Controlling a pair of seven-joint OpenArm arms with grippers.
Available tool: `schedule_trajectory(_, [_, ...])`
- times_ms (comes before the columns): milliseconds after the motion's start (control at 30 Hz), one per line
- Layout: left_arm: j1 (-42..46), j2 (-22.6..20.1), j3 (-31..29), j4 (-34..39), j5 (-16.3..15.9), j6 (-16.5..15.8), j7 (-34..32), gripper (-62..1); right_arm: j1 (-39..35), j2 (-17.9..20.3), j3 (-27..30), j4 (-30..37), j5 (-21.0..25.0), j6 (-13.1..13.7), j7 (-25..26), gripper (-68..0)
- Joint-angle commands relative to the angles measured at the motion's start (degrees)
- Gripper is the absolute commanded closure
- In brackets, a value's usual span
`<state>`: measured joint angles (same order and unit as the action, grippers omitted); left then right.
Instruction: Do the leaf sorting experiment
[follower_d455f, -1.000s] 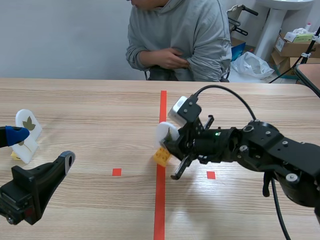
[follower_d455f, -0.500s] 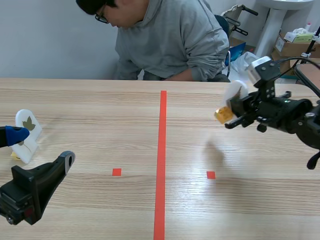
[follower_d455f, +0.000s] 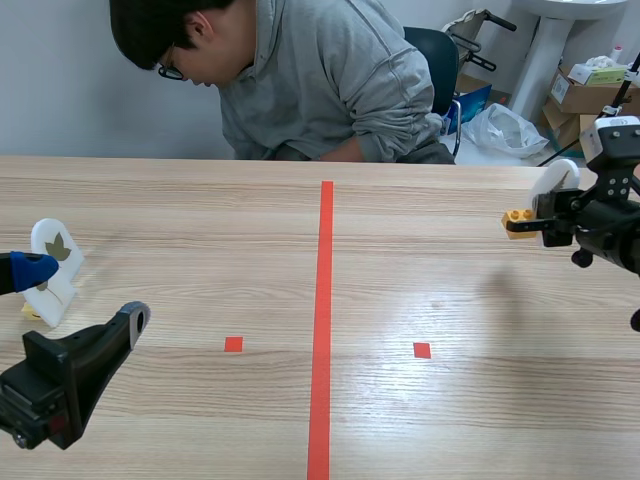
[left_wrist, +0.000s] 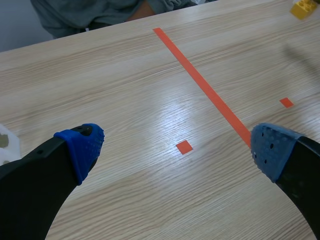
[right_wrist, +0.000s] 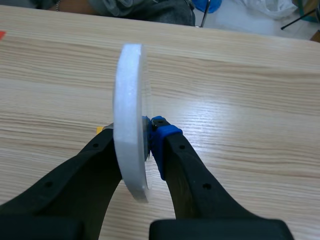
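A white card bearing a brown leaf (follower_d455f: 52, 255) stands on a small yellow base at the table's far left. My left gripper (follower_d455f: 80, 295) hangs open just in front of that card, with nothing between its blue pads (left_wrist: 82, 150). My right gripper (follower_d455f: 548, 212) is raised at the far right, shut on a second white leaf card (follower_d455f: 556, 178) with a yellow block base (follower_d455f: 518, 220). In the right wrist view this card (right_wrist: 129, 150) shows edge-on, pressed between the fingers. Its face is hidden. The yellow base (left_wrist: 303, 7) also shows far ahead of the left gripper.
A person in a grey hoodie (follower_d455f: 330, 80) sits across the table, leaning forward. A long orange-red tape line (follower_d455f: 322, 300) runs down the table's middle, with small red squares (follower_d455f: 233, 344) on either side. Boxes and a bag lie beyond the back right.
My right arm has lifted the white card with its yellow base from beside the tape line and carried it up to the far right. The person has leaned forward. The left arm has kept still.
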<state>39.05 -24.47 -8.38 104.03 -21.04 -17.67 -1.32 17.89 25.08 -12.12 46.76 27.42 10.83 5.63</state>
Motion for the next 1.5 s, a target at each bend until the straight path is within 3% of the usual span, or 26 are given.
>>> schedule_trajectory(0, [-0.2,0.0,-0.2,1.4,-0.3,0.0,-0.6,-62.3,1.3,0.9,0.6,-0.5,0.2,-1.1,1.4,-0.8])
schedule_trajectory(467, [-0.2,0.0,-0.2,1.4,-0.3,0.0,-0.6,-62.3,4.5,1.9,3.9,-11.4,0.3,-2.2,2.6,-0.8])
schedule_trajectory(1000, [-0.2,0.0,-0.2,1.4,-0.3,0.0,-0.3,-62.3,6.6,1.9,3.9,-16.2,-0.9,-5.7,2.8,-1.0])
schedule_trajectory(1300, [-0.2,0.0,-0.2,1.4,-0.3,0.0,-0.3,-62.3,6.6,1.9,3.9,-16.2,-2.8,-6.9,2.4,-21.6])
schedule_trajectory(1467, [-0.2,0.0,-0.2,1.4,-0.4,0.0,-0.3,-62.3,6.6,1.9,3.9,-16.2,-2.8,-6.7,2.4,-22.3])
